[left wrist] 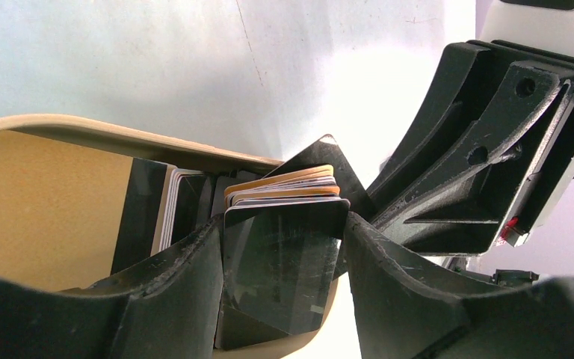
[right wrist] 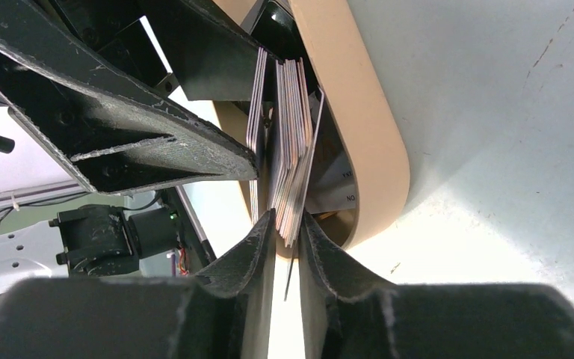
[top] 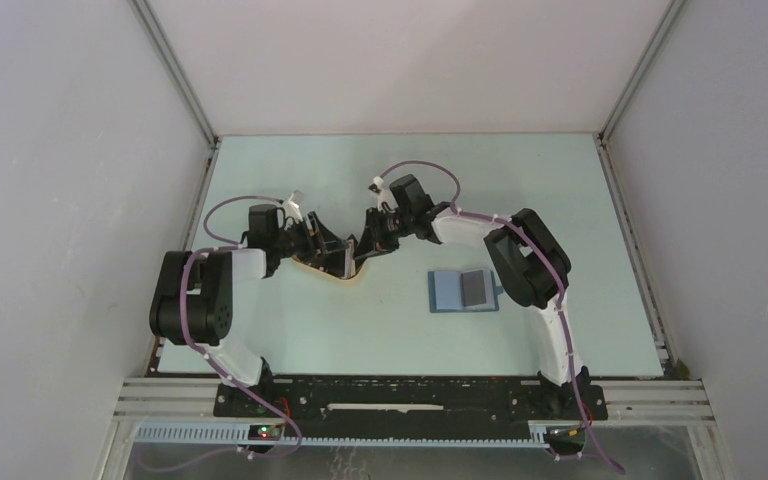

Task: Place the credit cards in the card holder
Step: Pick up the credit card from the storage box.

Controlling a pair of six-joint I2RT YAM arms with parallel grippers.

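Observation:
A stack of credit cards (left wrist: 284, 262) stands on edge in the tan oval tray (left wrist: 119, 138), a dark card facing the left wrist camera. My left gripper (left wrist: 284, 221) is shut on the stack across its width, one finger on each side edge. My right gripper (right wrist: 287, 217) comes from the opposite side and pinches the stack's (right wrist: 291, 134) faces between its fingertips; one thin card reaches deeper between the jaws. In the top view both grippers (top: 335, 255) (top: 365, 250) meet over the tray (top: 345, 281). The teal card holder (top: 448, 290) lies open to the right, a dark card (top: 475, 288) on its right half.
More cards (left wrist: 166, 209) lean in the tray behind the held stack. The tray's rim (right wrist: 359, 112) curves close round the right fingers. White walls enclose the pale table (top: 560, 200) on three sides.

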